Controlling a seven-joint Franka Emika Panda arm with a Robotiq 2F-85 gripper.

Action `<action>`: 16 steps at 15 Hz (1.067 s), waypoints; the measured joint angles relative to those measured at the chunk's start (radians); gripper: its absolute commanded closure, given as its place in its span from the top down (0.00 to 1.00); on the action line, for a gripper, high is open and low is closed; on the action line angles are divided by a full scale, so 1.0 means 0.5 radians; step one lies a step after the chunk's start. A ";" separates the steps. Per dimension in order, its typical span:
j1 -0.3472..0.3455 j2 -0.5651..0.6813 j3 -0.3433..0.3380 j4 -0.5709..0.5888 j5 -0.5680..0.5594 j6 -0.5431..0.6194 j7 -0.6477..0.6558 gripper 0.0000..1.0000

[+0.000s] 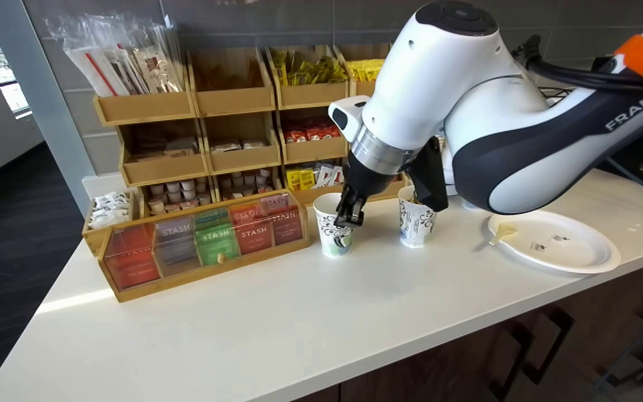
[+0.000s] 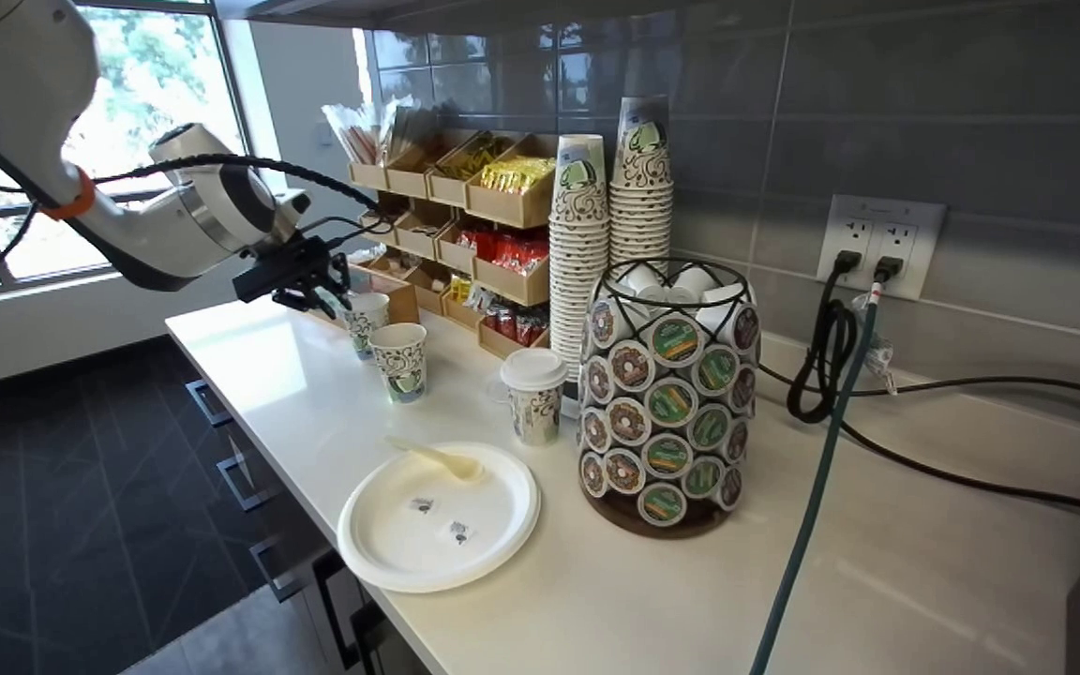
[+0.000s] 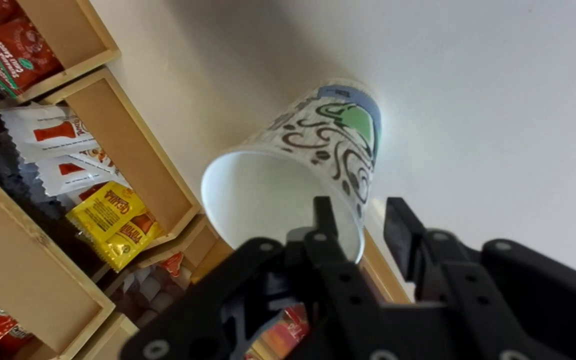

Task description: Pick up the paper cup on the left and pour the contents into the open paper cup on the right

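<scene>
The left paper cup (image 1: 334,237), white with a swirl print, stands upright beside the tea box. It also shows in the wrist view (image 3: 328,135), mouth toward the camera; its visible inside is white, its bottom hidden. My gripper (image 1: 350,215) is at the cup's rim, tilted down. In the wrist view my gripper (image 3: 360,207) has its fingers apart, one overlapping the cup's mouth and one outside its wall; I cannot tell whether they touch it. The right open paper cup (image 1: 415,223) stands upright nearby; it also shows in an exterior view (image 2: 401,364).
A tea box (image 1: 204,245) and a wooden condiment rack (image 1: 235,100) stand behind and beside the left cup. A white plate (image 2: 437,562) with a spoon, a lidded cup (image 2: 535,403), cup stacks (image 2: 579,253) and a pod carousel (image 2: 671,412) stand farther along the counter.
</scene>
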 measured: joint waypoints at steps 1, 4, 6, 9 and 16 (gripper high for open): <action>-0.003 -0.006 0.000 0.009 0.008 0.000 0.000 0.72; -0.045 -0.101 0.057 0.006 0.181 -0.199 -0.003 0.94; -0.134 -0.236 0.156 -0.008 0.346 -0.453 -0.004 1.00; -0.309 -0.496 0.255 -0.060 0.654 -0.755 -0.077 1.00; -0.640 -1.050 0.238 -0.112 1.477 -1.373 -0.368 1.00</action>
